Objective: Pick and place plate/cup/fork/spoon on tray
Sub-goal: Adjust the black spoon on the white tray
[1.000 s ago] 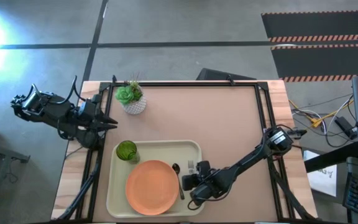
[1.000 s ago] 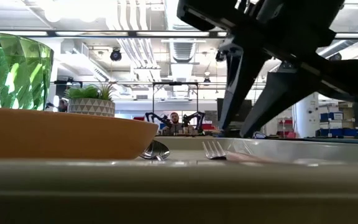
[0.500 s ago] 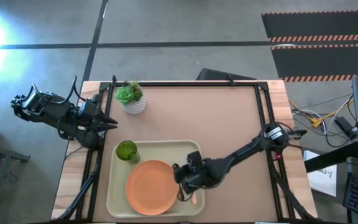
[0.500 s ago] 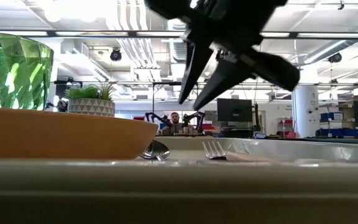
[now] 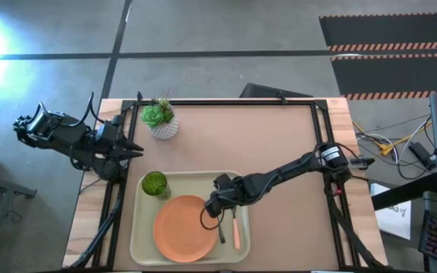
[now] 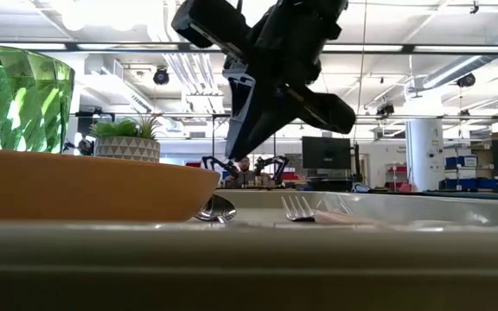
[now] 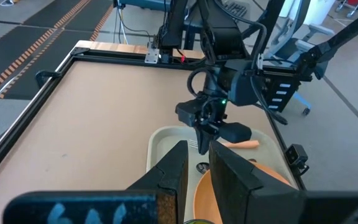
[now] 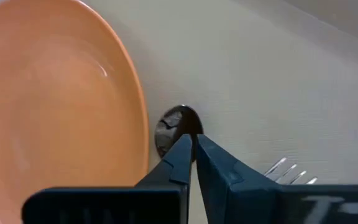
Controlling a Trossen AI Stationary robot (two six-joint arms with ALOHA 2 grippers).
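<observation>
The right gripper (image 5: pixel 205 218) has swung from the cream-white rectangular tray's (image 5: pixel 196 179) four o'clock to hover over the dark metal spoon (image 8: pixel 176 127), fingers nearly closed and empty (everything looks already trayed).

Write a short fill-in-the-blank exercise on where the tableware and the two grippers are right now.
1. The cup, plate, spoon and fork all lie on the ____.
2. The spoon lies between the fork and the ____.
3. The right gripper hangs over the spoon with its fingers ____.
4. The left gripper waits off the tray, at the table's ____ edge.

Missing words: tray; plate; shut; left
</observation>
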